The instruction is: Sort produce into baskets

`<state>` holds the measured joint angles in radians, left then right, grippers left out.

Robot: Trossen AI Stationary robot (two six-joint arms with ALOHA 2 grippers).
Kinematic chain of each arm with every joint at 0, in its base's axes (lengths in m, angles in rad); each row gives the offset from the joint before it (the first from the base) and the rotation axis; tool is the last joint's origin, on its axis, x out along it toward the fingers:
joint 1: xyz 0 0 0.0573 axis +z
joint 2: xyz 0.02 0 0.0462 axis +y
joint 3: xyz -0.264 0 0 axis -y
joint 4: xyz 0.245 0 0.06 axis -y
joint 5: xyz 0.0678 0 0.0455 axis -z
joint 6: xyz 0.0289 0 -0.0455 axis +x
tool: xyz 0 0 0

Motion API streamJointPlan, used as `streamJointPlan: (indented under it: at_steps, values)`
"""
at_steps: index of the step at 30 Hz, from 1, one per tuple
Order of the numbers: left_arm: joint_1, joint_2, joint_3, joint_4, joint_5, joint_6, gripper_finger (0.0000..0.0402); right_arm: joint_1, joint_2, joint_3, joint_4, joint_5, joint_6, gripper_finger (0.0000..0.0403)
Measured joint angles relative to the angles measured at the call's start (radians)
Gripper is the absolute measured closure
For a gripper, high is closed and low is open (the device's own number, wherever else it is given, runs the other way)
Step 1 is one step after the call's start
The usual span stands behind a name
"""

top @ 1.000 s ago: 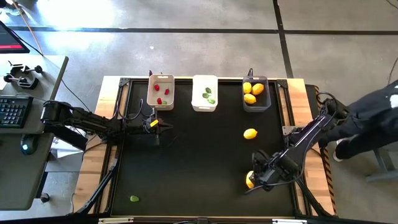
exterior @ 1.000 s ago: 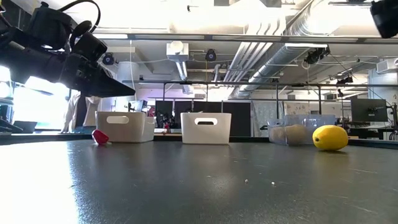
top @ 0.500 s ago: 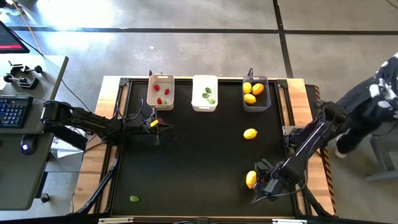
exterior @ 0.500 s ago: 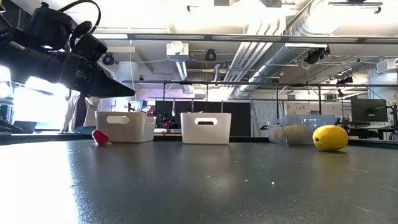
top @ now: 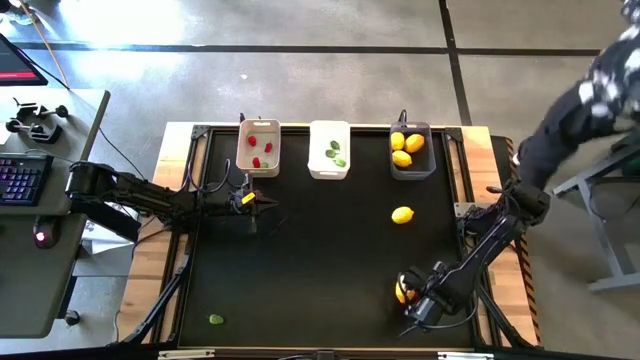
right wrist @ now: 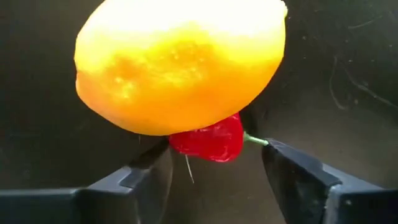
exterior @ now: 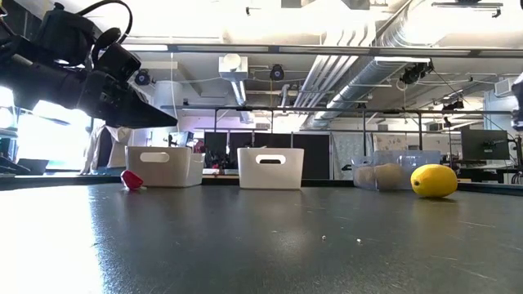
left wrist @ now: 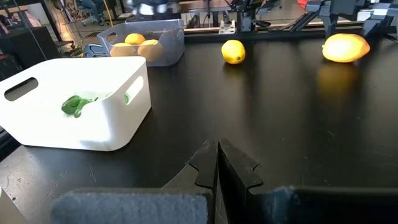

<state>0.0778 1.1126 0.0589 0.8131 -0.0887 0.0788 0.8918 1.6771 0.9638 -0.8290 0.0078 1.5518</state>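
The right gripper stands with fingers spread apart, a small red piece between the tips and an orange lemon just beyond, touching it, near the mat's front right corner. The left gripper waits pinched together before the beige basket. The lemon hides part of the red piece.

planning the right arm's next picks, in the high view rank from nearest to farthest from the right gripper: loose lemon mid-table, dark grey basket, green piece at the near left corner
1. Loose lemon, up the table from the right gripper, right side.
2. Dark grey basket, far edge, right side.
3. Green piece, across the table at the near left corner.
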Motion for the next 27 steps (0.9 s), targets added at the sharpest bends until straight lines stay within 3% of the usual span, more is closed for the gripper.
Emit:
streamJointPlan:
  at_steps: [10, 19, 27]
  values:
    - [0.000, 0.000, 0.000, 0.000, 0.000, 0.001, 0.0401, -0.002, 0.000, 0.000, 0.023, 0.051, -0.043, 0.0287]
    - [0.000, 0.000, 0.000, 0.000, 0.000, 0.000, 0.0401, -0.002, 0.000, 0.000, -0.007, -0.003, -0.072, 0.0389]
    - [0.000, 0.000, 0.000, 0.000, 0.000, 0.001, 0.0401, -0.003, -0.003, 0.000, -0.079, 0.001, -0.022, 0.0391]
